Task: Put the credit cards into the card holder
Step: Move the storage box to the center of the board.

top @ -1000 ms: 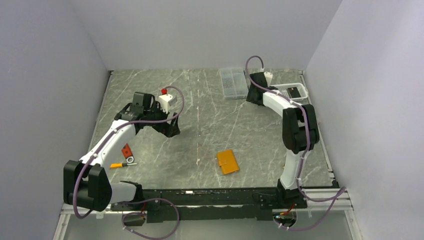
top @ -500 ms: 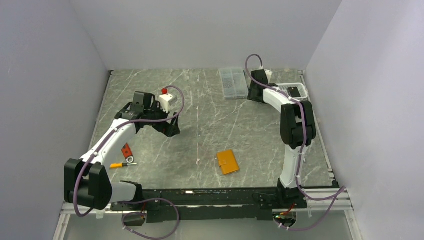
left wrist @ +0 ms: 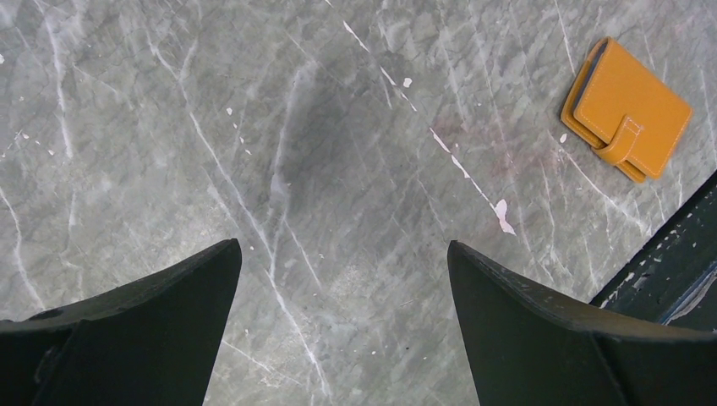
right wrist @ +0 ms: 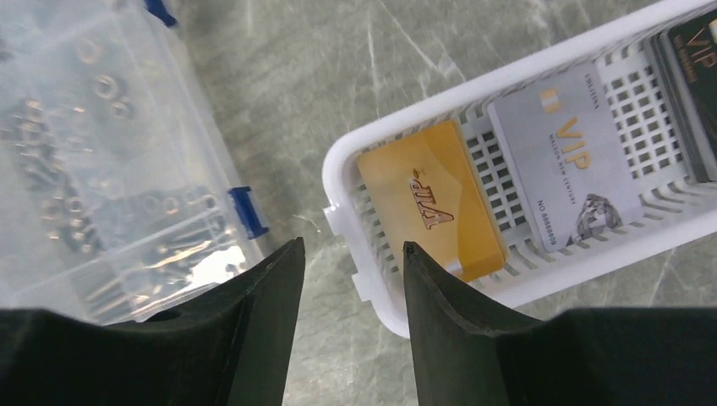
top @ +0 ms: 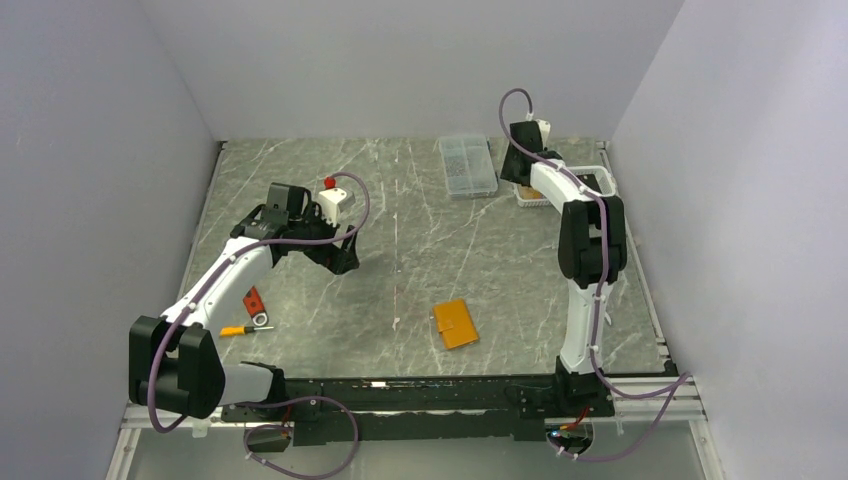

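We are looking at a grey veined marble table [top: 420, 240] with both arms out over it. The left gripper [left wrist: 342, 249] is hanging above bare stone at mid-left, its jaws spread wide and carrying nothing. The small orange folding leather-like card holder [left wrist: 626, 110] is lying closed, snap tab fastened, flat on the table near the front middle and well apart from both arms. The right gripper [right wrist: 352, 245] is reaching to the far right corner; its jaws are standing only narrowly apart with nothing between them, just above the near corner of a white slotted plastic basket [right wrist: 507, 76]. Inside that basket the credit cards are lying flat side by side: an orange-gold plastic card [right wrist: 431, 199] at the end nearest the fingers, a pale blue-grey card [right wrist: 566, 173] printed "VIP" beside it, and a black card [right wrist: 697, 93] only partly showing at the frame border. A clear plastic compartment box [right wrist: 101, 169] with blue latches, holding small metal hardware, is sitting just beside the basket. We are also noting a small yellow-handled screwdriver [top: 235, 330] lying near the left arm.
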Robot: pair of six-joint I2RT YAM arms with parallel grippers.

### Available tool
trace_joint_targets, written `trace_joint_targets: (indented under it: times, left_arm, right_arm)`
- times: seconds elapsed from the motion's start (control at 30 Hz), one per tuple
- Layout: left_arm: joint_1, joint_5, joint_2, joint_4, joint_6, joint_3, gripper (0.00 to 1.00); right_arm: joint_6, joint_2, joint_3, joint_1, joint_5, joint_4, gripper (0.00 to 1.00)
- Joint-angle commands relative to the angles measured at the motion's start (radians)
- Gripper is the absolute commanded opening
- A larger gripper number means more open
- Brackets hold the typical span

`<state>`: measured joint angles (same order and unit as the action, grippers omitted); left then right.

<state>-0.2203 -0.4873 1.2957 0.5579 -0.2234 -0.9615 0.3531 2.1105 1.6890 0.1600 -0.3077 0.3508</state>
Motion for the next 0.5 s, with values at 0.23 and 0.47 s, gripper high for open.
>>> trace_joint_targets:
  times: [0.23, 0.47]
  left_arm:
    - [0.004, 0.024, -0.012, -0.009, -0.017, -0.009, 0.99]
    - [0.007, 0.029, -0.014, -0.013, -0.013, -0.011, 0.99]
  right_arm:
    - [0.000, 0.054, -0.035, -0.008, -0.007, -0.007, 0.42]
    - [0.018, 0.027, -0.106, -0.007, -0.018, -0.021, 0.24]
